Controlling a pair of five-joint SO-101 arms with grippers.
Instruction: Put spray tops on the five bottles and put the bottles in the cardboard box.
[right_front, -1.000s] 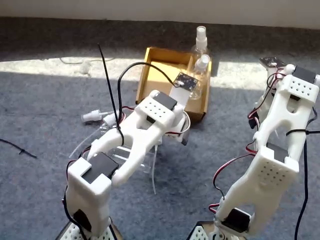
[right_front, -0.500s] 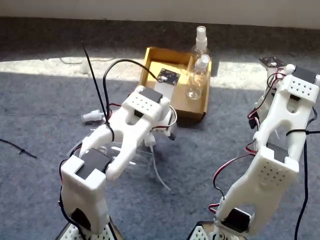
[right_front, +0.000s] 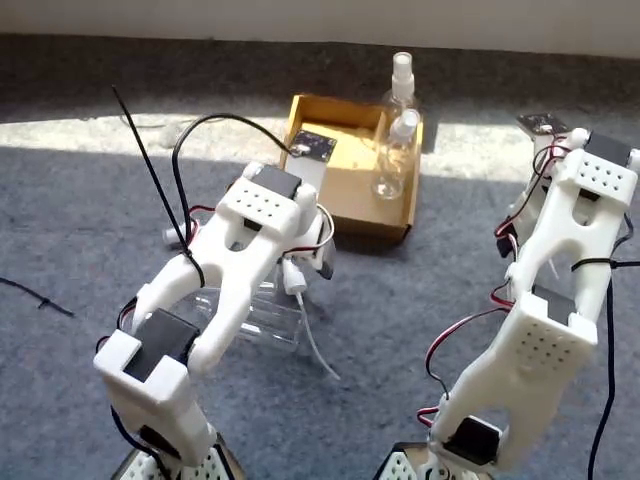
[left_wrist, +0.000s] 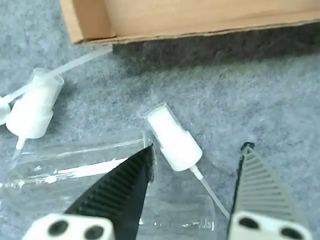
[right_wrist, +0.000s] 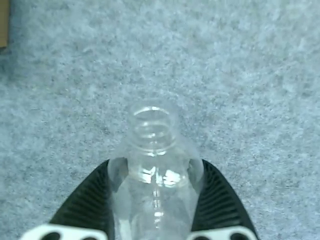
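Note:
My left gripper (left_wrist: 198, 149) is open, low over the carpet in front of the cardboard box (left_wrist: 150, 20). A white spray top (left_wrist: 172, 140) with its thin tube lies between the fingers, close to the black finger (left_wrist: 125, 185). Under it lies a clear bottle (left_wrist: 70, 165) on its side. A second spray top (left_wrist: 32, 107) lies farther off. My right gripper (right_wrist: 155, 167) is shut on a clear bottle (right_wrist: 152, 150) with a bare neck, held above the carpet. From above, the left gripper (right_front: 305, 270) is beside the cardboard box (right_front: 350, 215), which holds a capped bottle (right_front: 392, 160).
Another capped bottle (right_front: 402, 85) stands at the box's far right corner. Clear bottles (right_front: 255, 315) lie on the carpet under the left arm. The right arm (right_front: 560, 250) stands tall at the right. A black cable (right_front: 35, 298) lies at the far left.
The left arm has swung to the left, its wrist moving from over the box's middle to the box's near left corner. The right arm has stayed still.

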